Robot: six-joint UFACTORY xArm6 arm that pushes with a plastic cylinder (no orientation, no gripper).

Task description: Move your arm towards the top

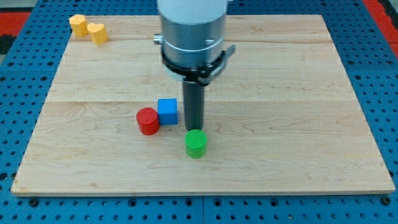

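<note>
My dark rod hangs from the grey arm body at the view's top centre, and my tip (pixel 194 128) rests on the wooden board (pixel 280 93) near the middle. A green cylinder (pixel 196 144) stands just below the tip, close to touching it. A blue cube (pixel 167 111) sits just left of the rod. A red cylinder (pixel 148 121) stands against the blue cube's lower left. Two yellow blocks lie at the view's top left corner: a yellow hexagonal one (pixel 78 24) and a yellow heart (pixel 97 33) beside it.
The board lies on a blue pegboard table (pixel 18 93) with holes all around. A red strip (pixel 380 15) shows at the view's top right corner. The arm body hides the board's top centre.
</note>
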